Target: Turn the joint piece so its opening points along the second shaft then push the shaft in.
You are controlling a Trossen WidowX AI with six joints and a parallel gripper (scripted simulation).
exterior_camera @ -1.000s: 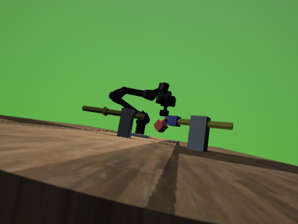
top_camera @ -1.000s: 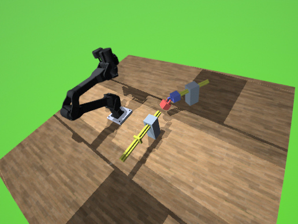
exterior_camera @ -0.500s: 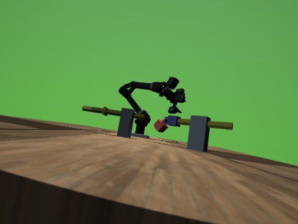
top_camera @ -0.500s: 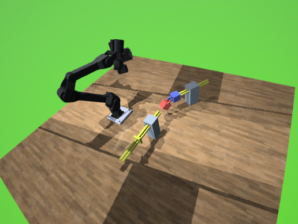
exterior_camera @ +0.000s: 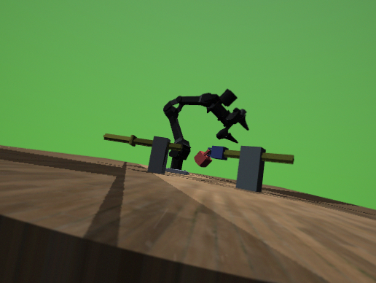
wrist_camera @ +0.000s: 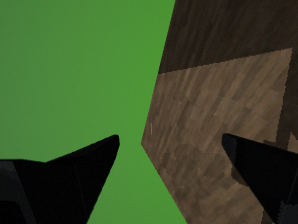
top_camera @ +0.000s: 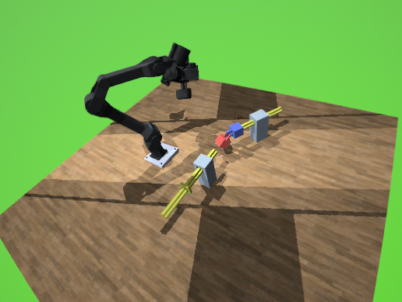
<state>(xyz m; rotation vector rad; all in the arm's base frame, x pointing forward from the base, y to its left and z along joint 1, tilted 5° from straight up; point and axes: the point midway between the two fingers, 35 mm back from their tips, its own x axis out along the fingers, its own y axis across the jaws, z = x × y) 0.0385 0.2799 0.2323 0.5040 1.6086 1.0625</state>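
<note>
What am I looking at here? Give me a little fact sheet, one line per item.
arm: black, bent high over the wooden table
gripper: fingers wide open, holding nothing, in the air above the parts
red joint piece: hanging tilted off the blue piece, untouched
fixed shaft: yellow, runs through the far grey block
sliding shaft: yellow, in the near grey block, its tip short of the red piece
</note>
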